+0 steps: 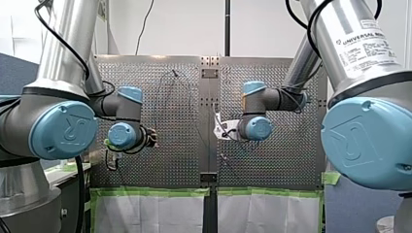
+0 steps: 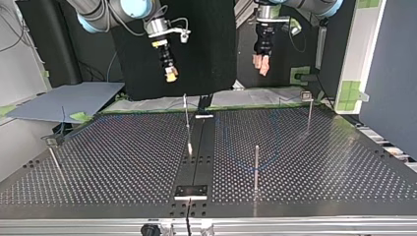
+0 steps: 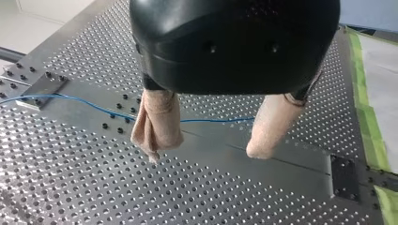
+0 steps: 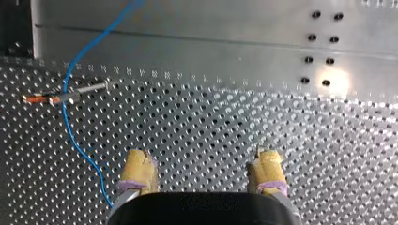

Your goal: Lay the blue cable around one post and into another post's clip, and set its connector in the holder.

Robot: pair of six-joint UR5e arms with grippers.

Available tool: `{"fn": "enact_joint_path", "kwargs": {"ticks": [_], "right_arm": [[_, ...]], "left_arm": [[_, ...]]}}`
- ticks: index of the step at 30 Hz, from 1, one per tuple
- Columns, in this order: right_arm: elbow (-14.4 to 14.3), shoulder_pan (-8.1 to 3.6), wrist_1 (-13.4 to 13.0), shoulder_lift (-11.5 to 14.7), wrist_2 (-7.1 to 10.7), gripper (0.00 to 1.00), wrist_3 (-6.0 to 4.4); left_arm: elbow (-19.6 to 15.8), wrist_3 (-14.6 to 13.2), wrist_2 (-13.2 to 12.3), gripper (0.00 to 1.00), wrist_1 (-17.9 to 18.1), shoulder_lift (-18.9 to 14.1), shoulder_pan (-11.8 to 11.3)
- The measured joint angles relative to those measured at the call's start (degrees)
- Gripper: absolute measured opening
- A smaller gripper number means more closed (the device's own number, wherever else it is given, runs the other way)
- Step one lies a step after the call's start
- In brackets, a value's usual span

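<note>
Perforated table [image 2: 319, 162] at which I work, with a smooth dark strip [image 2: 199, 147] down its middle. A blue cable [image 3: 94, 105] lies flat across the strip and the holes. Four thin metal posts stand well apart in the top view: near post [image 2: 256, 167], far post [image 2: 309, 115], left post, middle post [image 2: 187, 125] beside the strip. A black plate [image 2: 191, 191] lies at the strip's near end.

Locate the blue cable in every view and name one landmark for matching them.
Front view: too faint to pick out.
Top view: the blue cable loops right of the centre strip.
Left wrist view: it runs under the left end effector.
Right wrist view: it curves past a post, beside the right end effector.
Shared landmark: the smooth centre strip.
</note>
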State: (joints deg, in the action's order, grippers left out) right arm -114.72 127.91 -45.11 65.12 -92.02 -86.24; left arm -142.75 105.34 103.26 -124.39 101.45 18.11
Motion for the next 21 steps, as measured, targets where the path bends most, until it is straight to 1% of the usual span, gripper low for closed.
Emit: {"fn": "enact_joint_path", "kwargs": {"ticks": [3,7,12,16,21], "right_arm": [[-0.2,0.82,0.7,-0.1,-0.01,1.00,0.33],[-0.3,1.69,0.8,-0.1,-0.57,1.00,0.15],[-0.4,2.37,-0.5,-0.2,-1.70,1.00,-0.94],[-0.5,2.82,-0.8,-0.5,-2.11,1.00,-1.10],[-1.3,3.44,-2.5,-1.5,-2.93,1.00,-1.03]], "left_arm": [[-0.5,0.0,0.0,1.00,-0.6,0.0,0.0],[-0.8,-0.2,0.0,1.00,-1.5,0.0,0.2],[-1.6,-0.6,1.3,1.00,-2.2,0.0,0.8],[-2.0,-1.2,3.0,1.00,-2.5,0.0,1.1],[-2.0,-1.6,3.6,1.00,-2.5,0.0,1.3]]}}
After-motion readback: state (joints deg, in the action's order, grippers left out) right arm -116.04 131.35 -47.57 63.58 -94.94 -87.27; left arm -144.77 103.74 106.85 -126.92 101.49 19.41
